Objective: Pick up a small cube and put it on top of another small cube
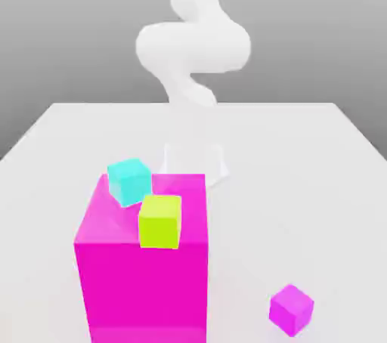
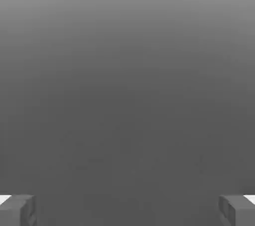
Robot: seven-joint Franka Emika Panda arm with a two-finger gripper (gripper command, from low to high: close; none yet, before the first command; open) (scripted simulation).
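Observation:
The small magenta-purple cube (image 1: 291, 308) lies on the white table near its front, toward the exterior view's right. The small cyan cube (image 1: 129, 180) rests on top of a large magenta block (image 1: 143, 281), at the block's far left corner. My white arm (image 1: 193, 47) rises at the back of the table, well behind both cubes. In the hand view my gripper (image 2: 127, 211) is open: its grey fingertips (image 2: 17, 210) stand far apart with nothing between them, against a plain grey background.
A small yellow-green cube (image 1: 160, 221) sits on the big block too, just in front of the cyan one. The tall block stands at the front left of the white table (image 1: 302, 175). The arm's base (image 1: 193, 160) stands behind the block.

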